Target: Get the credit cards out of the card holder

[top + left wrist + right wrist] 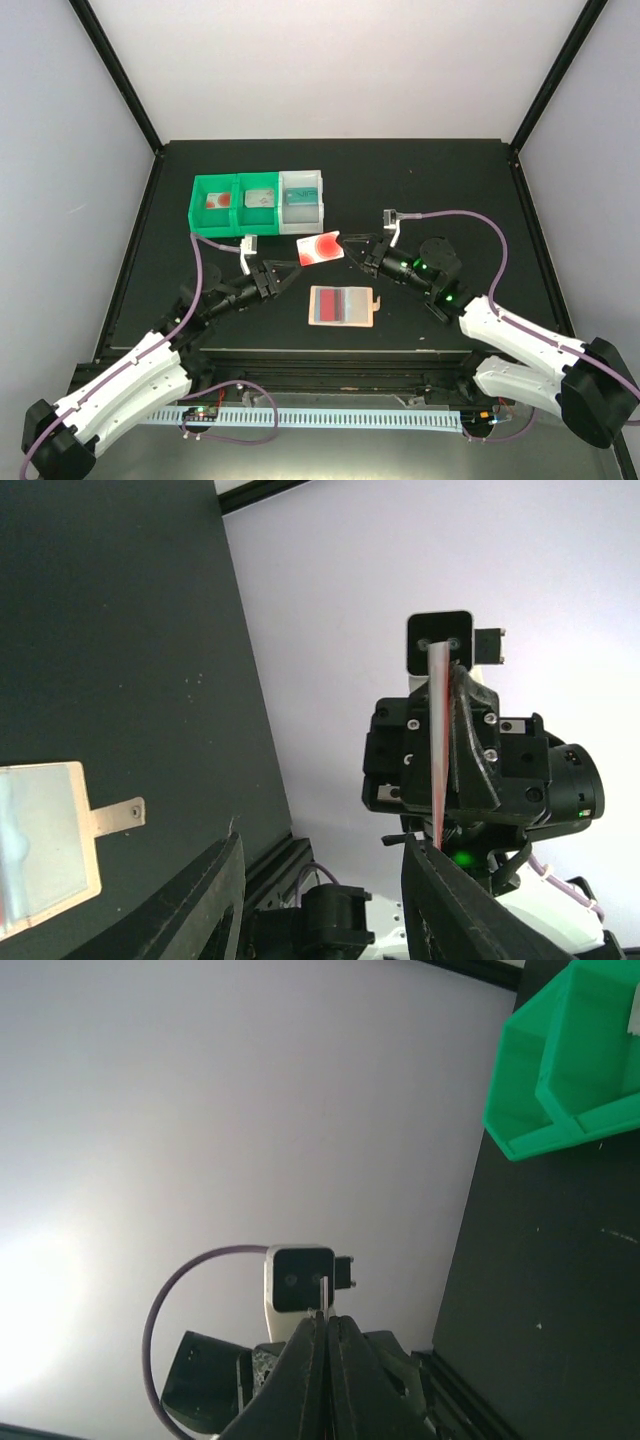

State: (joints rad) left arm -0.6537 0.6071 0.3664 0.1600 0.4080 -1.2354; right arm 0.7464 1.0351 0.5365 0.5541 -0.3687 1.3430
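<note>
A red-pink credit card (320, 249) hangs in the air between the two arms, my right gripper (349, 243) shut on its right end. Edge-on, the same credit card (320, 1295) pokes out past the closed right gripper (327, 1320). My left gripper (287, 272) stands open at the card's lower left corner. From the left wrist the credit card (437, 740) is a thin edge meeting the right-hand finger (440, 880), with a wide gap to the other finger; the left gripper (322, 845) holds nothing. The tan card holder (341, 306) lies open on the table below, its tab (118, 815) pointing right.
Green bins (235, 203) and a white bin (302, 198) stand at the back left, one card in each compartment. The green bin (565, 1070) also shows from the right wrist. Black frame posts and pale walls surround the table.
</note>
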